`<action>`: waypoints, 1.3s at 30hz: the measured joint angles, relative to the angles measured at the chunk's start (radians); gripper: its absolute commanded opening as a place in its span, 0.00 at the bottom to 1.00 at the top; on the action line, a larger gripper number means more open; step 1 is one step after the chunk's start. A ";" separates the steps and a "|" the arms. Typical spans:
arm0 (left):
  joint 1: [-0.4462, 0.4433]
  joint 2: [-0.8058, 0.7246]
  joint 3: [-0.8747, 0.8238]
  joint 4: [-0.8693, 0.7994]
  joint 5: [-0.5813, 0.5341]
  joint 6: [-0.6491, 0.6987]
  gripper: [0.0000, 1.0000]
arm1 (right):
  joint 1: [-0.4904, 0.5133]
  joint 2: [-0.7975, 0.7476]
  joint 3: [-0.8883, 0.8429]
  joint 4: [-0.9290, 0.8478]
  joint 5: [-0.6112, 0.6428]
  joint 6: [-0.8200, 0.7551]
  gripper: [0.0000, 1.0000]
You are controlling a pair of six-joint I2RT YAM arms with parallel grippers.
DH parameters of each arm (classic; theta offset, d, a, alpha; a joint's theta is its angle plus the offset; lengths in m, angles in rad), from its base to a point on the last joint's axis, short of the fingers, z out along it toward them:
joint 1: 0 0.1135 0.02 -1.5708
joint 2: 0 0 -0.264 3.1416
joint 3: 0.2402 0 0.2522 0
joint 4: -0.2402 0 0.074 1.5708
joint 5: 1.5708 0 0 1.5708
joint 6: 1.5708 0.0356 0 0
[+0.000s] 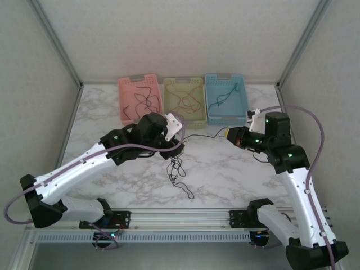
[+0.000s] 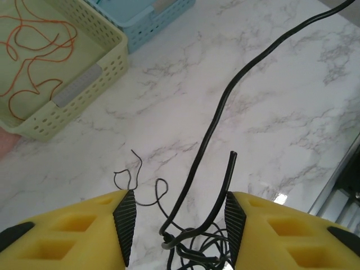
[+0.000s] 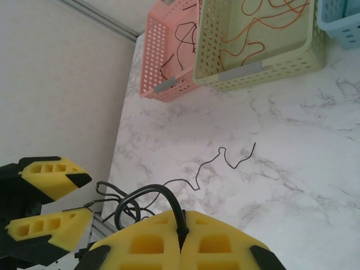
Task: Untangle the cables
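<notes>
**Item 1, my right pincer** (image 3: 180, 228): fingers pressed fully together, nipping one black strand (image 2: 214, 121) at their tips. The strand arches up out of the seam and runs off toward my other pincer.

**Item 2, my left pincer** (image 2: 180, 208): fingers (image 2: 125, 216) partly apart, clamping nothing. The same strand rises through the gap, and a second cut end stands just beside the inner face of one pad; I cannot tell whether it touches.

**Item 3, black tangle** (image 1: 175, 169): a knot of thin loops directly below my left pincer, trailing onto the marble table (image 1: 236, 174). One curly loose end (image 3: 225, 154) lies flat ahead of both pincers.

**Item 4, sorted cables, beyond my pincers:**
- pink basket (image 1: 139, 80), black wires (image 1: 143, 101)
- green basket (image 1: 184, 80), ahead of my left pincer, orange wires (image 2: 56, 42)
- blue basket (image 1: 226, 77), ahead of my right pincer, teal wire (image 1: 222, 98)
</notes>
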 measured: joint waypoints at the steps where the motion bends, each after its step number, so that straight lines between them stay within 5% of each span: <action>1: -0.001 0.005 0.001 -0.004 -0.006 0.006 0.49 | 0.000 0.000 0.000 -0.002 0.000 0.000 0.00; 11: -0.015 0.034 0.002 -0.032 -0.039 0.033 0.40 | 0.002 0.003 0.000 -0.006 0.000 -0.001 0.00; 23: -0.018 0.034 0.001 -0.033 -0.057 0.031 0.00 | 0.002 0.007 0.000 -0.020 0.001 -0.002 0.00; 31: -0.019 0.007 -0.040 -0.025 -0.091 0.026 0.00 | 0.002 0.010 0.000 -0.023 0.024 -0.008 0.00; 39: -0.017 -0.148 -0.091 -0.023 -0.320 -0.089 0.00 | -0.002 0.010 -0.005 -0.085 0.246 -0.065 0.00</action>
